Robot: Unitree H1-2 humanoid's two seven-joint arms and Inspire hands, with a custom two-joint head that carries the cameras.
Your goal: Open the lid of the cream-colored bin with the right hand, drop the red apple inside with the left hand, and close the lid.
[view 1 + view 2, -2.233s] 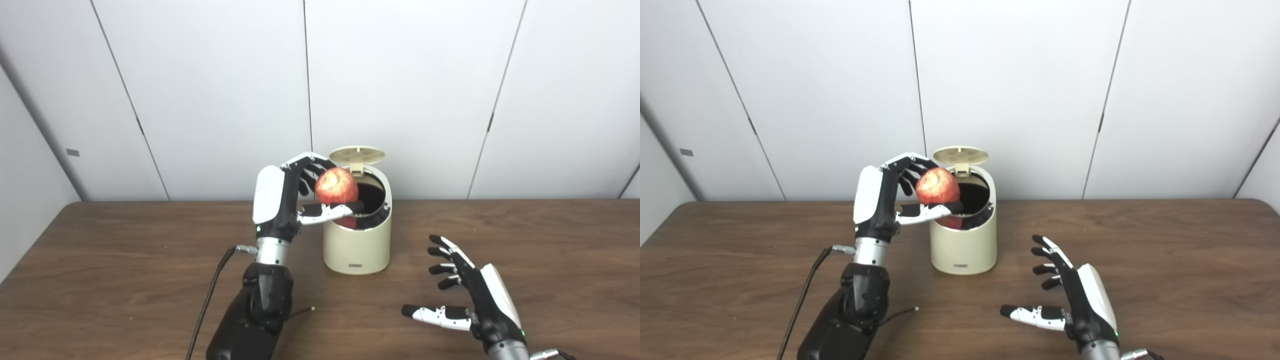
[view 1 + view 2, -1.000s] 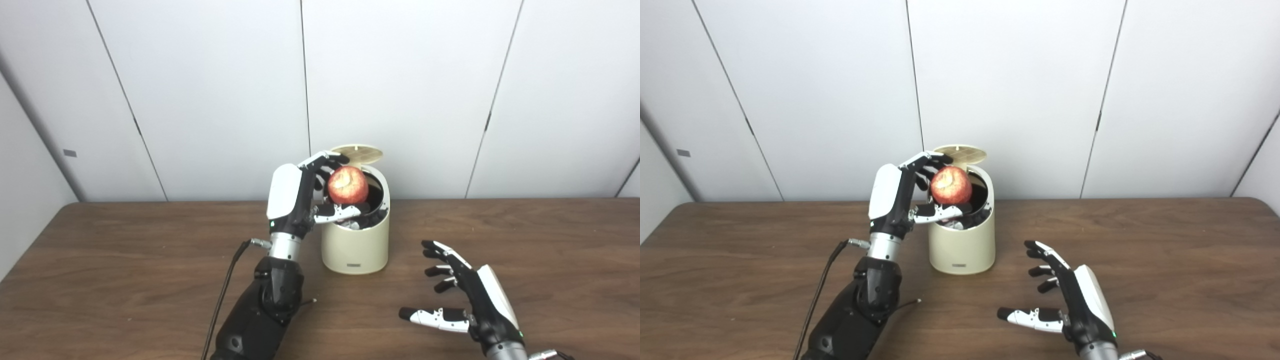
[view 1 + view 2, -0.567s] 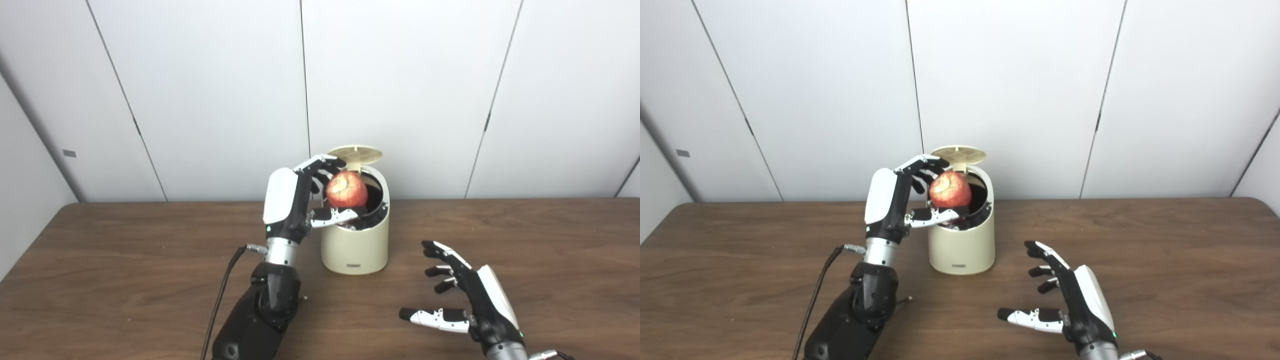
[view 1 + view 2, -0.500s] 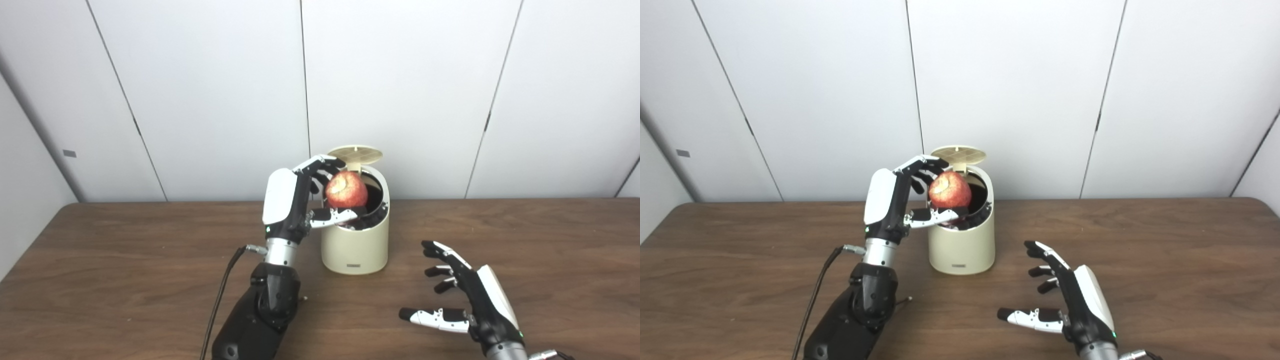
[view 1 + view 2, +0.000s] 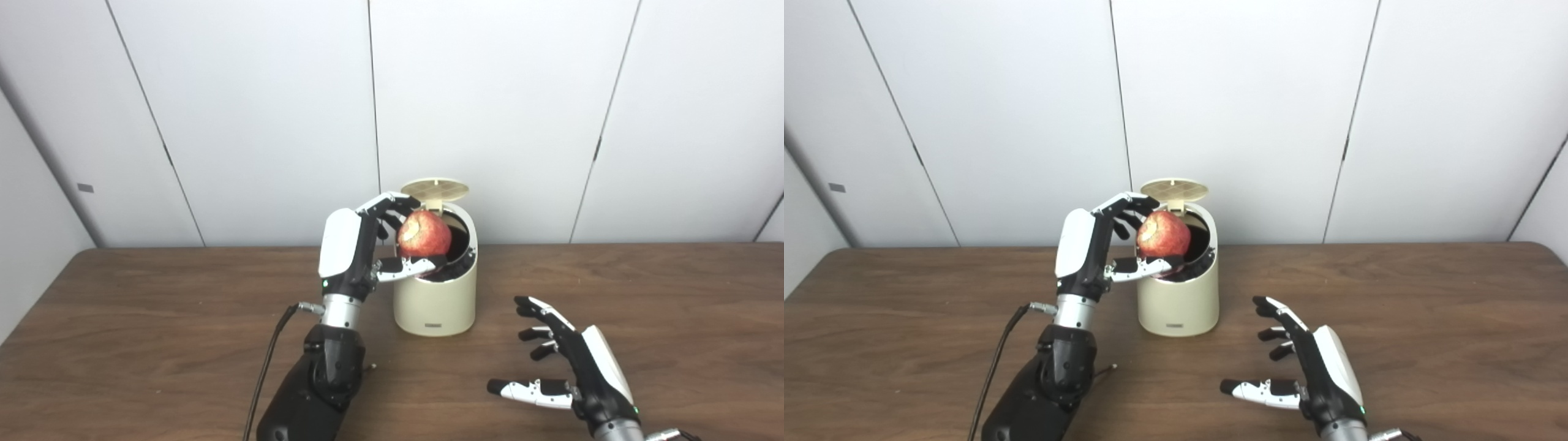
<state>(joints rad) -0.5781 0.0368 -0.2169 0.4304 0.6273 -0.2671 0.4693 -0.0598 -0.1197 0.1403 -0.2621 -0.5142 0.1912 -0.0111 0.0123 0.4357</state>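
Observation:
The cream-colored bin (image 5: 436, 300) stands on the wooden table near the back wall, its round lid (image 5: 435, 187) flipped up and open at the rear. My left hand (image 5: 361, 248) is shut on the red apple (image 5: 422, 235) and holds it at the bin's dark opening, over the left part of the rim, with the thumb under it. The same apple shows in the right eye view (image 5: 1164, 234). My right hand (image 5: 572, 367) is open and empty, low over the table to the right and in front of the bin.
The brown wooden table (image 5: 153, 331) runs across the view; white wall panels stand right behind the bin. A black cable (image 5: 269, 355) trails from my left wrist toward the front edge.
My left hand has moved slightly right and down with the apple, which has rolled a little in the grip. The bin, its lid and my right hand have hardly moved.

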